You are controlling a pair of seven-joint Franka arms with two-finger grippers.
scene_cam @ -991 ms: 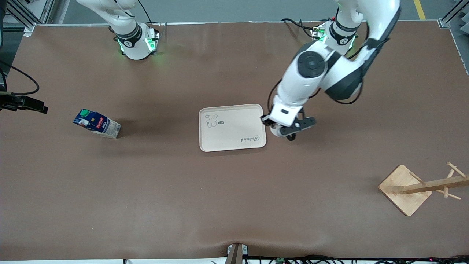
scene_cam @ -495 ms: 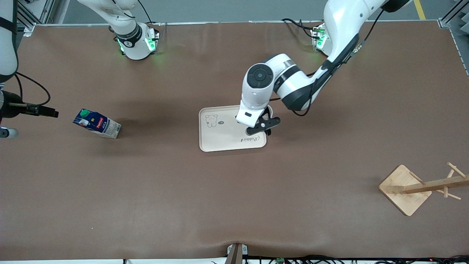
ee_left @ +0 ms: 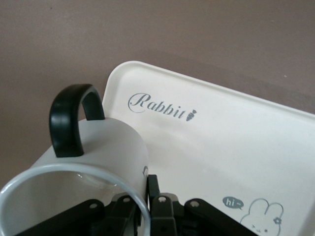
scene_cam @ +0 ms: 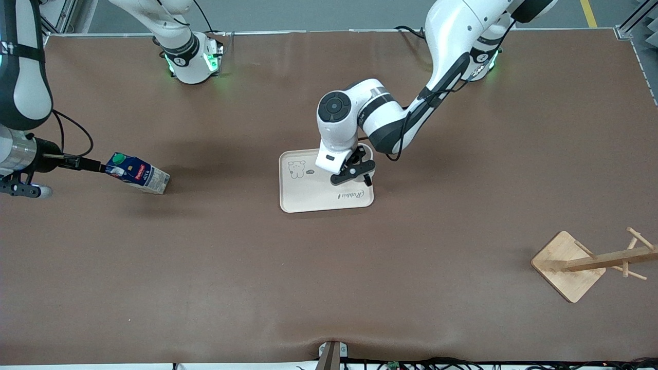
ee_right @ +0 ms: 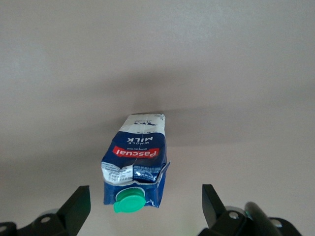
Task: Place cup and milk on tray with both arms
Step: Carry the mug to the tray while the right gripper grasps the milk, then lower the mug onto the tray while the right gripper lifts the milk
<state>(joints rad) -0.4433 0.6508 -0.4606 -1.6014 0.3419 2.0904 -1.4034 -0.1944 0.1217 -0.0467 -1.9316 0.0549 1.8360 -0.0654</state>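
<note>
The left gripper (scene_cam: 353,173) hangs over the flat cream-beige rectangular tray (scene_cam: 308,198), its fingers clamped on the rim of the small white mug with a black handle (ee_left: 93,157), which is held above the tray's end toward the left arm, beside the script word "Rabbit" (ee_left: 162,109). The small dark-blue milk carton with a round green cap (scene_cam: 136,173) stands on the brown table (scene_cam: 329,267) toward the right arm's end. The right gripper (ee_right: 147,209) is spread wide, close by the carton's cap end, not touching. A wooden rack (scene_cam: 591,262) stands apart.

white cup (ee_left: 98,152), blue milk (ee_right: 137,160), cream tray (scene_cam: 308,198)
</note>
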